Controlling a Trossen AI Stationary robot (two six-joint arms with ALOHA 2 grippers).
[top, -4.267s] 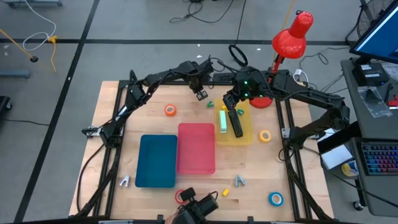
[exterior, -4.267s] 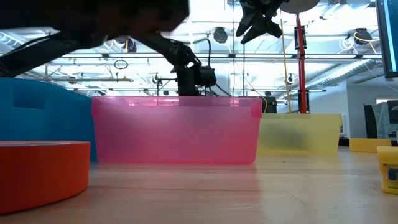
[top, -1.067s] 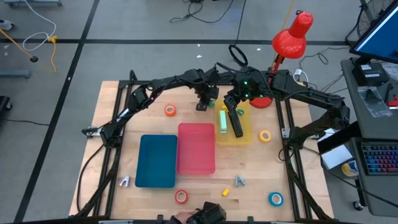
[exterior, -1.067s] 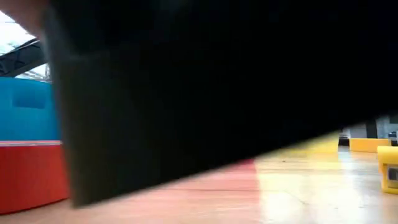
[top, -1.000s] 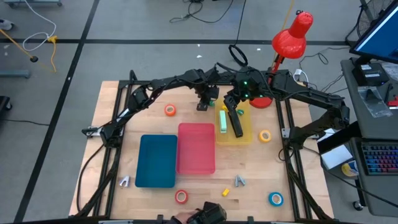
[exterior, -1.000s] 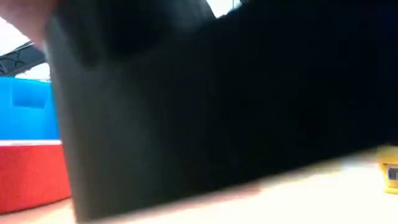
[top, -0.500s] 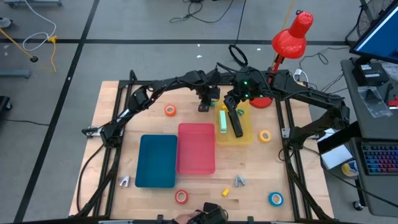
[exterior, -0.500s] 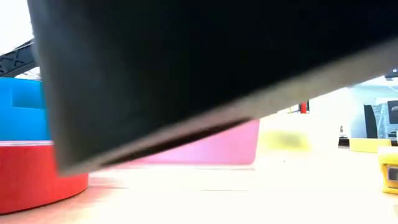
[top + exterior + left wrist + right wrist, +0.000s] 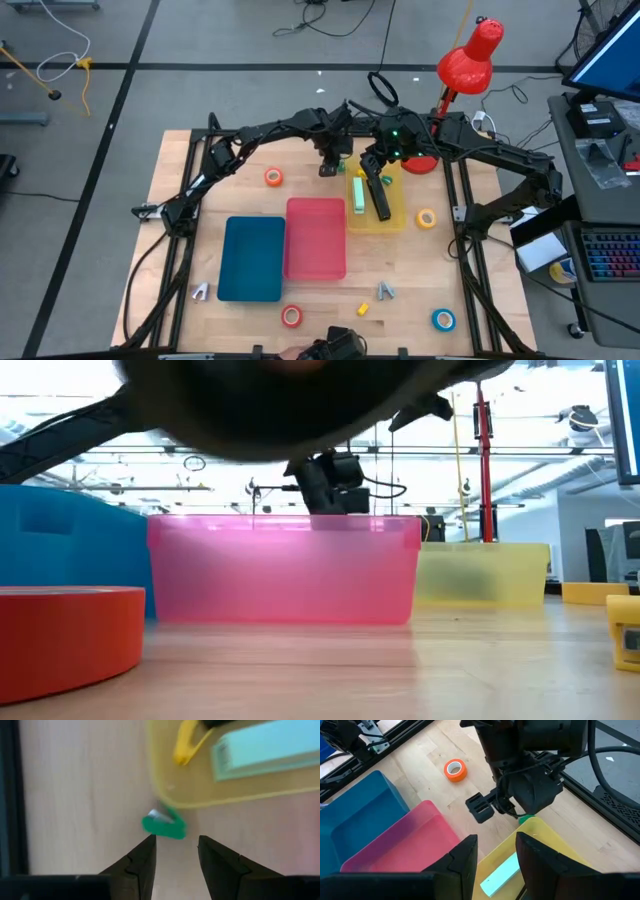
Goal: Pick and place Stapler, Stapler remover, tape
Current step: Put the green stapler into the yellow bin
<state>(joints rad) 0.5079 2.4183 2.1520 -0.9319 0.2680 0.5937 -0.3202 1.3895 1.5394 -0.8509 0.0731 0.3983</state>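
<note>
Where the high view looks down on the wooden table (image 9: 180, 210), the left claw (image 9: 327, 168) is seen at upper centre, just left of the yellow bin (image 9: 398, 212), and the right claw (image 9: 372, 172) hangs over that bin's upper left corner. A pale green stapler (image 9: 359, 194) and a black stapler (image 9: 380, 200) lie in the bin. A pink bin (image 9: 316, 238) and a blue bin (image 9: 252, 259) stand side by side at centre. Four tape rolls are spread out: an orange tape roll (image 9: 273, 177) at upper left, a yellow tape roll (image 9: 427, 218) right of the yellow bin, a red-orange tape roll (image 9: 291, 316) and a blue tape roll (image 9: 443, 319) along the lower edge.

At table height in the low view, the red-orange roll (image 9: 65, 635) fills the lower left, with the blue bin (image 9: 60, 550), pink bin (image 9: 285, 565) and yellow bin (image 9: 485, 572) behind it; a dark blurred shape covers the top of the frame.

In the left wrist view is a small green staple remover (image 9: 164, 824) made out, lying on the table against the yellow bin's (image 9: 210, 802) outer wall, just beyond the left claw (image 9: 176, 846), whose fingers are parted and hold nothing.

Through the right wrist view, the right claw (image 9: 496, 851) is shown spread apart and empty above the yellow bin (image 9: 545, 845), with the left claw (image 9: 487, 807) and the orange roll (image 9: 455, 770) beyond it.
</note>
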